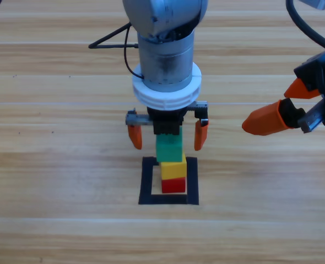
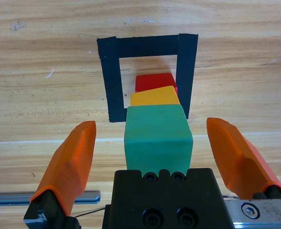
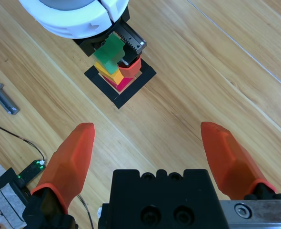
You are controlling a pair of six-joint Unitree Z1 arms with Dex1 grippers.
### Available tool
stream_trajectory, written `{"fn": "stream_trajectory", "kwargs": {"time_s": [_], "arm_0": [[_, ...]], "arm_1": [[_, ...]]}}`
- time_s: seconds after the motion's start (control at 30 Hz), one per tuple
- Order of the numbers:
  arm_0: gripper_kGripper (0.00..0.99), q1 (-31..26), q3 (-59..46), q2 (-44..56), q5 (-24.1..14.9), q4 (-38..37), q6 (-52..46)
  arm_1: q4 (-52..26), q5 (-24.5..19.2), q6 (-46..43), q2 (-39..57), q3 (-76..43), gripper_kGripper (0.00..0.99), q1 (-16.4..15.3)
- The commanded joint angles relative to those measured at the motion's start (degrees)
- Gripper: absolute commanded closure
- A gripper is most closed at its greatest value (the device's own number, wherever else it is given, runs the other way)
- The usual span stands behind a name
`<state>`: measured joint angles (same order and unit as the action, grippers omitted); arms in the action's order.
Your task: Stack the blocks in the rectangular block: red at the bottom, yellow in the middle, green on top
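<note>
1. Blocks stand as one column inside the black tape rectangle [image 1: 169, 199] on the wooden surface [image 1: 52, 220]: red block [image 1: 173, 185] at the bottom, yellow block [image 1: 173, 168] on it, green block [image 1: 169, 147] on top.
2. The column stands within the rectangle, with bare wood showing beside its base.
3. The left hand [image 1: 167, 135] hangs directly above the column, jaws spread wide, one on each side of the green block.
4. In the left wrist view, both orange jaws are clear of the green block's sides, with wood visible in each gap.
5. The right hand [image 1: 281, 113] waits at the right edge of the high view, well apart from the column, jaws open wide and holding nothing.
6. The right wrist view looks toward the column and the left hand from a distance.
</note>
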<state>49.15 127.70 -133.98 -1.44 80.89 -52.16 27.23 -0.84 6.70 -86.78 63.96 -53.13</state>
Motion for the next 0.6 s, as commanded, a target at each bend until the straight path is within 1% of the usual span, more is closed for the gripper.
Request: {"fn": "stream_trajectory", "kwargs": {"time_s": [0.03,0.17,0.27,0.33,0.43,0.5,0.53,0.57,0.6], "arm_0": [[0.0,1.65,-2.37,3.11,-0.59,0.41,1.01],[0.0,2.0,-4.48,12.51,-1.29,0.49,2.15],[0.0,2.0,-8.78,23.14,-3.31,0.41,2.85],[0.0,2.7,-8.17,25.78,-4.8,0.23,5.05],[0.0,5.52,-9.93,27.36,-8.58,-0.82,7.51],[0.0,10.18,-11.77,29.03,-12.89,-4.34,8.48],[0.0,11.58,-15.64,30.97,-13.24,-7.94,8.92],[0.0,12.11,-19.95,32.55,-13.42,-10.32,8.92],[0.0,12.2,-25.75,35.01,-13.33,-14.54,9.09]], "arm_1": [[-0.51,0.93,-0.2,-1.9,-1.56,0.007,1.63],[-0.51,1.02,-0.2,-1.9,-1.56,0.005,1.63],[-0.51,1.02,-0.2,-1.9,-1.65,0.005,1.63],[-0.51,0.93,-0.2,-1.9,-1.65,0.005,1.63],[-0.51,1.02,-0.2,-1.9,-1.65,0.007,1.63],[-0.6,1.1,-0.2,-1.9,-1.65,0.007,1.63],[-0.6,1.1,-0.2,-1.9,-1.65,0.007,1.63],[-0.51,1.1,-0.2,-1.9,-1.65,0.007,1.63],[-0.6,1.1,-0.28,-1.72,-1.65,0.007,1.63]]}}
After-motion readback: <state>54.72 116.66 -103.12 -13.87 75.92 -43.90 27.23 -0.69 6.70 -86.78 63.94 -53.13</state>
